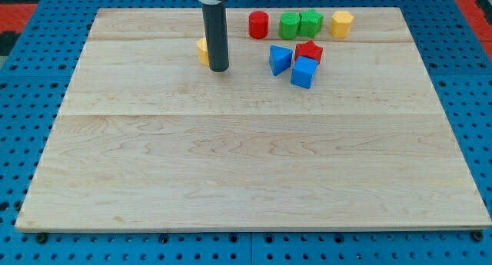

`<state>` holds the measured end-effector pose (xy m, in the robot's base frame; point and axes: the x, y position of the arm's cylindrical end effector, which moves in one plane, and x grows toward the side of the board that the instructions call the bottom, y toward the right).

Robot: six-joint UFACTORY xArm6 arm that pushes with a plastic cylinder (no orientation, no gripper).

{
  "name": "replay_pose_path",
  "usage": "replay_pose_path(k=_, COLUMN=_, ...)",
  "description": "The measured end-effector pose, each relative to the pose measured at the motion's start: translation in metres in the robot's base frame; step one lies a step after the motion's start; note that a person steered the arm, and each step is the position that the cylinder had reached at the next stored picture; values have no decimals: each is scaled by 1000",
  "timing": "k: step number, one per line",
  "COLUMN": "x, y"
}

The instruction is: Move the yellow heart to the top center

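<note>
Yellow heart (202,49), orientation apparently hidden

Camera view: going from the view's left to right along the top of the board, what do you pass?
Yellow heart, partly behind my tip → red cylinder → two green blocks → yellow hexagonal block.

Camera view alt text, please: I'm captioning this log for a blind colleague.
My tip rests on a pale wooden board, with the yellow heart partly hidden just behind the rod on the view's left. Toward the view's top right sit a red cylinder, two green blocks and a yellow hexagonal block, with two blue blocks and a red block below them.
</note>
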<state>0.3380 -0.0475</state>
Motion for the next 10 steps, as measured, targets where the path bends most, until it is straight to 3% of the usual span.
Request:
replay_pose_path(k=1, x=-5, y=1)
replay_pose_path(k=2, x=32, y=-4)
replay_pose_path(k=4, x=-18, y=-13)
replay_pose_path(k=5, x=8, y=-9)
replay_pose_path(k=7, x=-20, y=-52)
replay_pose_path(k=8, x=-64, y=-18)
replay_pose_path(k=10, x=-65, y=2)
